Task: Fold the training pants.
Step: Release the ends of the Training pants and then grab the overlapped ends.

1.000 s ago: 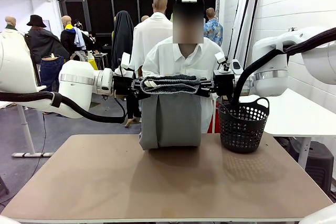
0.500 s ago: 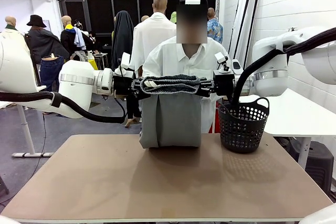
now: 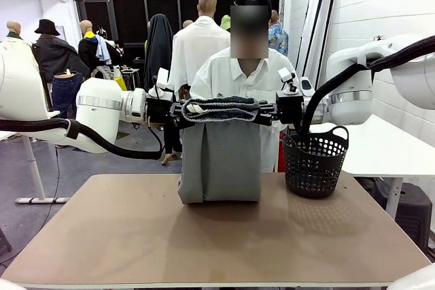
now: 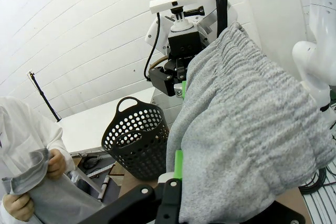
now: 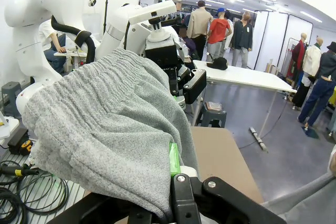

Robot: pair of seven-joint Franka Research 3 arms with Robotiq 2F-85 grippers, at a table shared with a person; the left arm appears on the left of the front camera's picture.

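The light grey training pants point(image 3: 221, 161) hang by their gathered waistband point(image 3: 221, 109), stretched level between both grippers above the table's far half. My left gripper point(image 3: 178, 110) is shut on the waistband's left end, my right gripper point(image 3: 266, 111) on its right end. The cloth drops to the tabletop. In the left wrist view the pants point(image 4: 247, 129) bunch over my left gripper point(image 4: 178, 182), with the right gripper point(image 4: 178, 85) beyond. The right wrist view shows the pants point(image 5: 110, 124) draped over my right gripper point(image 5: 176, 169). A person's hands point(image 4: 52, 166) hold the other end of the grey cloth.
A black perforated basket point(image 3: 314, 161) stands at the table's far right, close to the right gripper. The brown table point(image 3: 204, 242) has free room in front of the pants. The person in a white shirt point(image 3: 234, 76) stands right behind the cloth.
The bottom of the hanging pants has dropped a little lower onto the table. Both grippers stay where they were. The person has shifted slightly to the right.
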